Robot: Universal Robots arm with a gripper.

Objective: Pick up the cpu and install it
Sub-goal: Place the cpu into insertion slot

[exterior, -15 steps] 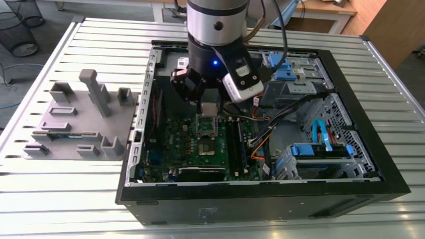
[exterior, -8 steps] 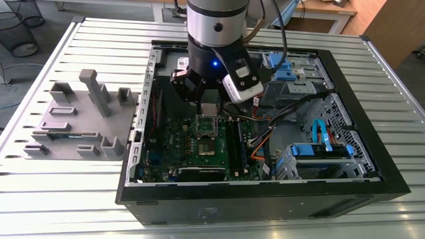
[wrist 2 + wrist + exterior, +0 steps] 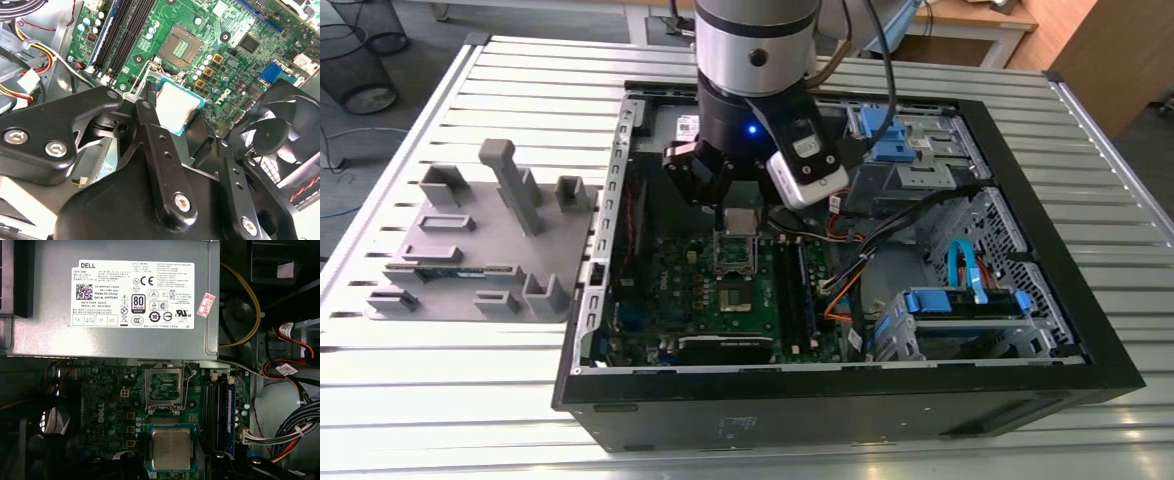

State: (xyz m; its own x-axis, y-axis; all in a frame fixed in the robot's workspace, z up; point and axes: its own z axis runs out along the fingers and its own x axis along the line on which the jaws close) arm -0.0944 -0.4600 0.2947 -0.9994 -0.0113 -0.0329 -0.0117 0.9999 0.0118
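The cpu (image 3: 171, 449), a small square chip with a silvery top, hangs between the black fingers (image 3: 131, 461) of my gripper (image 3: 171, 462), which is shut on it. In the second wrist view the cpu (image 3: 177, 107) sits between two finger arms (image 3: 150, 117) of the gripper (image 3: 179, 120), above the green motherboard. The bare socket (image 3: 162, 390) lies just beyond the chip, uncovered, and the chip is off to one side of it. In the exterior view the gripper (image 3: 736, 215) holds the cpu (image 3: 742, 222) inside the open computer case (image 3: 854, 405), a little above the socket (image 3: 736, 262).
A big grey metal box with a white label (image 3: 115, 300) borders the socket. Memory sticks (image 3: 220, 405), cable bundles (image 3: 290, 430) and a black fan (image 3: 280, 135) crowd the board. A grey holder tray (image 3: 480, 240) stands on the slatted table at the exterior view's left.
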